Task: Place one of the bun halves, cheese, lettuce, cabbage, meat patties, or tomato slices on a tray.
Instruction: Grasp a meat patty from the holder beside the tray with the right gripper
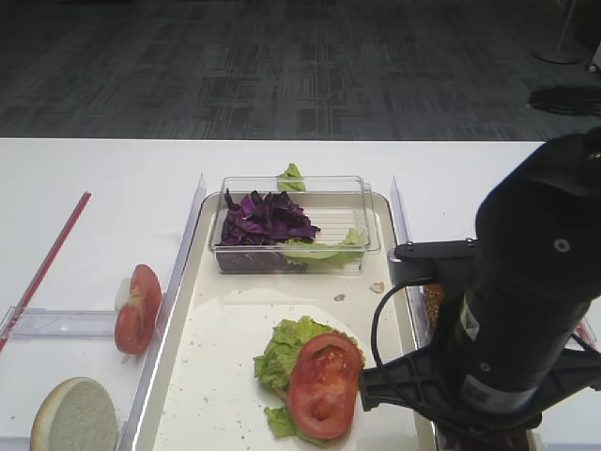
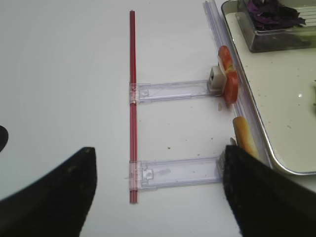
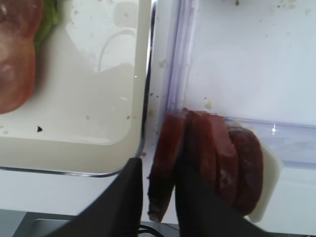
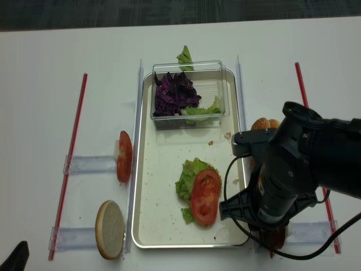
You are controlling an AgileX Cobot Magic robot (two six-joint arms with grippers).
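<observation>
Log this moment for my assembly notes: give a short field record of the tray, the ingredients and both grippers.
tray: long cream-white metal tray, holding clear plastic box
box contents: purple shredded cabbage, green lettuce
stack on tray: red tomato slice on frilly lettuce leaves
left of tray: upright tomato slices, pale cut-face bun half
right gripper: fingers either side of one upright pinkish-brown meat patty
left gripper: open, empty

Tomato slice (image 1: 324, 385) atop lettuce (image 1: 285, 352)
</observation>
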